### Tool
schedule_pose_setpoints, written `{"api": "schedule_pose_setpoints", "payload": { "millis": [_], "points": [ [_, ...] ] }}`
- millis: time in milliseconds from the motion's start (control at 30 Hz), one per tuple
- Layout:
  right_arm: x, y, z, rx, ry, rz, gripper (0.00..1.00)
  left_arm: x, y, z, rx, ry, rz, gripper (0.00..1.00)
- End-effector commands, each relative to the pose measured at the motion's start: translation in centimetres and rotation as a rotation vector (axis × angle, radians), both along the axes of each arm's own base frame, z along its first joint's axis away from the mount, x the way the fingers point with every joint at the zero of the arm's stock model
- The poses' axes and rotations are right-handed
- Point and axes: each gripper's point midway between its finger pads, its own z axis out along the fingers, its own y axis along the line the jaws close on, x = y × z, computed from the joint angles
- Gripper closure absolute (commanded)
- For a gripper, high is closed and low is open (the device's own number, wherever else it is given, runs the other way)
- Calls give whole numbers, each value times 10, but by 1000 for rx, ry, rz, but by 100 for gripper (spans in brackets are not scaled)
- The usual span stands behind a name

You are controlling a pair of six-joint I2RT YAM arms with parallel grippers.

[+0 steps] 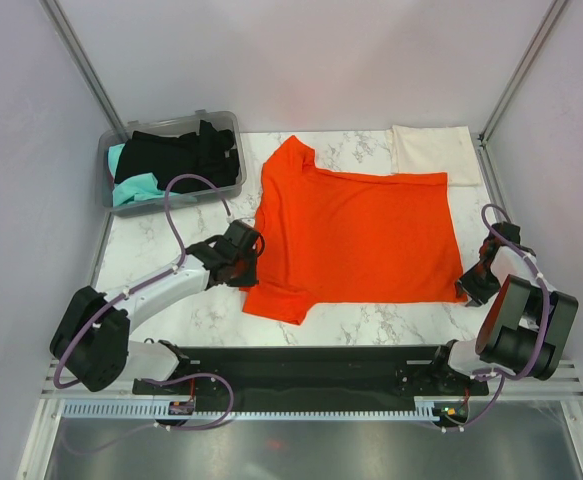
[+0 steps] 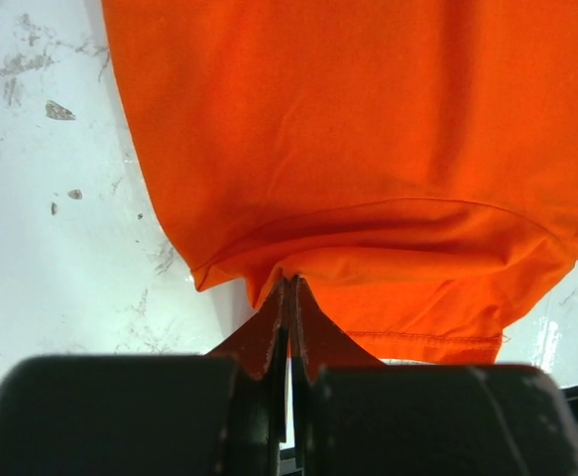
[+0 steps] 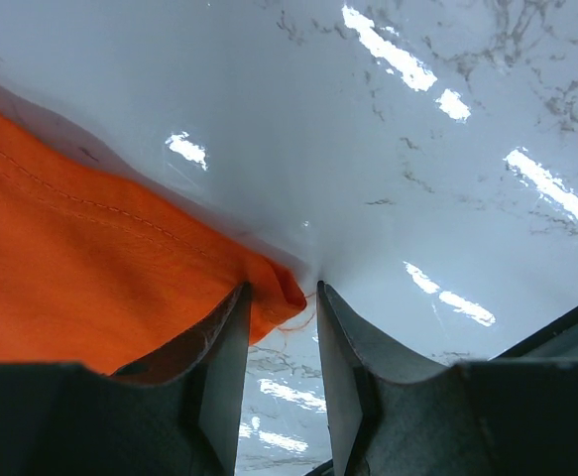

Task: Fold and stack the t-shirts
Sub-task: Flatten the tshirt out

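Observation:
The orange-red t-shirt (image 1: 356, 235) lies spread on the marble table, collar to the left. My left gripper (image 1: 252, 250) is shut on its left edge near the sleeve; in the left wrist view the jaws pinch the cloth (image 2: 368, 198) at their tips (image 2: 290, 286). My right gripper (image 1: 468, 290) is at the shirt's front right corner, jaws open, with the hem corner (image 3: 269, 288) lying between the fingertips (image 3: 280, 290). A cream-white t-shirt (image 1: 431, 152) lies folded at the back right. Black (image 1: 181, 152) and teal (image 1: 131, 188) t-shirts sit in the bin.
A clear grey plastic bin (image 1: 221, 120) stands at the back left. Grey walls close the left, right and back. The black arm-base rail (image 1: 301, 365) runs along the near edge. Bare marble (image 1: 201, 310) shows in front of the left arm.

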Motion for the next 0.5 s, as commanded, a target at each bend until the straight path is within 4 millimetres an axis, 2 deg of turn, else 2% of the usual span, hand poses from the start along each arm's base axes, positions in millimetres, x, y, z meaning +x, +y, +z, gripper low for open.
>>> {"api": "schedule_pose_setpoints", "payload": {
  "millis": [0,200,267,367,433,467],
  "points": [
    [4,-3,-13,-1,-8,-23,59,2,-6,6,-37,-26,-39,98],
    [6,-4,-15,-5,-14,-10,65,-10,-20,16,-134,1,-74,98],
    [6,-4,-15,-8,-17,4,74,-20,-30,23,-206,28,-108,98],
    [6,-6,-15,-18,-14,17,85,-34,-35,27,-272,59,-119,98],
    [7,-5,-14,-12,-20,22,95,-46,-33,19,-293,105,-88,98],
    [8,-4,-14,-7,-26,24,96,-52,-34,18,-315,125,-84,98]
  ]
}}
